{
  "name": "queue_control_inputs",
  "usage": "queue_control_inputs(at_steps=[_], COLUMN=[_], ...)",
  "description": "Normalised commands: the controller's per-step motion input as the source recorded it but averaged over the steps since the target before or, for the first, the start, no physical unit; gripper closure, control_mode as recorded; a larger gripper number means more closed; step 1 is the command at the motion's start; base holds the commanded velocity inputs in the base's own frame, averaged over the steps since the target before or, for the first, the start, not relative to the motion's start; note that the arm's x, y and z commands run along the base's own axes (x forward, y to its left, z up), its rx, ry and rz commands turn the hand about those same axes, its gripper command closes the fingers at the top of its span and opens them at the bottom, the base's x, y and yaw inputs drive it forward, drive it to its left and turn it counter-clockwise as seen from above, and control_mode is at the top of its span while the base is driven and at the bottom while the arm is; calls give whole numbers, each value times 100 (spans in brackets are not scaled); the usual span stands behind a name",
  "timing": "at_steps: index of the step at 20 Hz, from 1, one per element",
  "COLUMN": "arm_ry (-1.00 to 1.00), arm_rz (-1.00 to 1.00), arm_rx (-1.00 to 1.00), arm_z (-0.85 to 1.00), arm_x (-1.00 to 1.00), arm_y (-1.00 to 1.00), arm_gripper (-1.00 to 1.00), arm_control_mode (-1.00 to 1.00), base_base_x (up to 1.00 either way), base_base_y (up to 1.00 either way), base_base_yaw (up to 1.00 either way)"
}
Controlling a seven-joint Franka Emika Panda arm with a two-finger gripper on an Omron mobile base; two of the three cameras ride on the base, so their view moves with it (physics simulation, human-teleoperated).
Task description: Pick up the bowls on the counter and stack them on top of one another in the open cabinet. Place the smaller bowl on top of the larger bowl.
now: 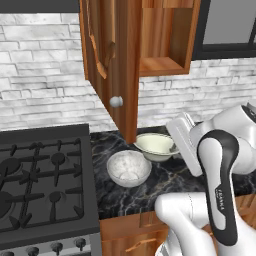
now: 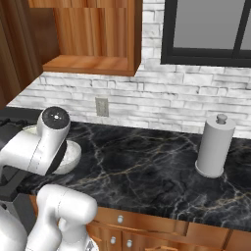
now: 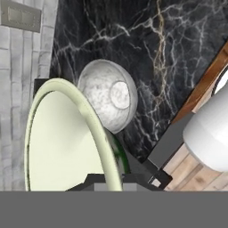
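Larger cream bowl (image 1: 156,145) centre frame on black marble counter (image 1: 150,192), gripper (image 3: 113,178) fingers clamped on its rim. Smaller speckled grey-white bowl (image 1: 128,168) lower left, just beside.

cream larger bowl (image 1: 155,145) beside speckled smaller bowl (image 1: 128,168)

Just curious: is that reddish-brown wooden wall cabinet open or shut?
Open: the reddish-brown wooden wall cabinet's panelled door swings outward, baring its shelf.
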Motion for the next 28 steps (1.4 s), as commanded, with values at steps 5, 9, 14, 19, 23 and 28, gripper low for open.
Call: queue_control_inputs(at_steps=[5,9,14,19,23,28], arm_ry=[-6,-8,-9,-10,-9,-8], arm_rz=[0,0,0,0,0,0], arm_rx=[-1,-2,-2,-2,-4,-5], arm_z=[-21,-15,-15,-23,-26,-31], arm_x=[-16,-15,-11,-7,-4,0], arm_y=[0,1,9,12,6,4], arm_gripper=[100,100,100,100,100,100], arm_control_mode=[-100,-100,-100,-100,-100,-100], base_base_x=[0,0,0,0,0,0], base_base_y=[0,0,0,0,0,0], base_base_yaw=[0,0,0,0,0,0])
